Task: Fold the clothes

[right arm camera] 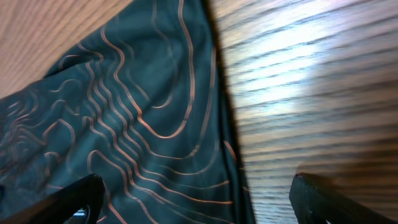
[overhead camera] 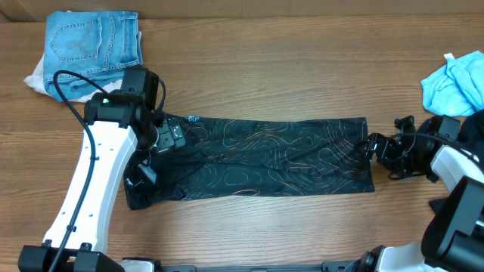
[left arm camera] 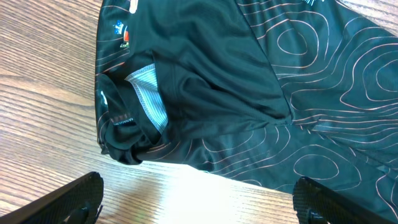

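Both my grippers gape empty: left gripper over the bunched end of the jersey, right gripper at its other end. One jersey, middle of the wood-grained table, partly hidden by my left arm. One pair of jeans, far-left corner; one blue cloth, cut off at the right edge.

bare table around jersey, jeans back-left, blue cloth back-right

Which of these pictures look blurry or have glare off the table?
Right wrist view: the table looks smeared, with bright glare beside the jersey. Left wrist view: sharper, a pale glare strip below the jersey. Overhead view: sharp, evenly lit.
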You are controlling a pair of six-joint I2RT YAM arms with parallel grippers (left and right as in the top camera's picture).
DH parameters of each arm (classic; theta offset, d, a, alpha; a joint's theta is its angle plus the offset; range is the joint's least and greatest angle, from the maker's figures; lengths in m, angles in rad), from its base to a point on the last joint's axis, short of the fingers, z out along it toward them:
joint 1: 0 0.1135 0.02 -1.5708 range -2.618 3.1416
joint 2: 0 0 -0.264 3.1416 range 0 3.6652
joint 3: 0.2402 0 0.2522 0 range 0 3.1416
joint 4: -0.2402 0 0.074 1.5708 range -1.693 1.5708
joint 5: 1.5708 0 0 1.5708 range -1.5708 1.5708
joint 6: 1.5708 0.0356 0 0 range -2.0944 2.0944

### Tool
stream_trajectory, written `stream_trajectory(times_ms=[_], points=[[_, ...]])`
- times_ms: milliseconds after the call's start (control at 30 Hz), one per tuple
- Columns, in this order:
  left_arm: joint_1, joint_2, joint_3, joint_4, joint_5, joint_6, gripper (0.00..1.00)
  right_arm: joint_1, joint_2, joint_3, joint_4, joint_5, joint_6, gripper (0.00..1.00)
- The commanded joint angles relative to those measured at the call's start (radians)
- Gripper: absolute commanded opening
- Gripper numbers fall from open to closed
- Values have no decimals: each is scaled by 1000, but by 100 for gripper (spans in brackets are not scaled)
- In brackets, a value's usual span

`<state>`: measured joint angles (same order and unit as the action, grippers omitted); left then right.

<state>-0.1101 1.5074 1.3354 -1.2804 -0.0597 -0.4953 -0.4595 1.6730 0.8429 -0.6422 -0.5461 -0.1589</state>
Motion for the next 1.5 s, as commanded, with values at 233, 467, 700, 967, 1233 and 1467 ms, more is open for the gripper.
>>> stream_trajectory(times_ms=[233,467,700,967,1233,1467], points=[[-3,-1,1,14,8,2,100,16,102,-26,-170,-18,5,90],[-4,-1,1,21,8,2,100,85,102,-28,-172,-17,6,86],[-4,-1,1,21,8,10,100,106,102,-27,-145,-2,66,62],[-4,-1,1,18,8,21,100,106,102,-15,-123,184,198,4],[-4,-1,1,13,8,21,100,105,102,84,-178,305,325,4],[-4,-1,1,10,8,20,100,105,99,225,-319,440,378,4]])
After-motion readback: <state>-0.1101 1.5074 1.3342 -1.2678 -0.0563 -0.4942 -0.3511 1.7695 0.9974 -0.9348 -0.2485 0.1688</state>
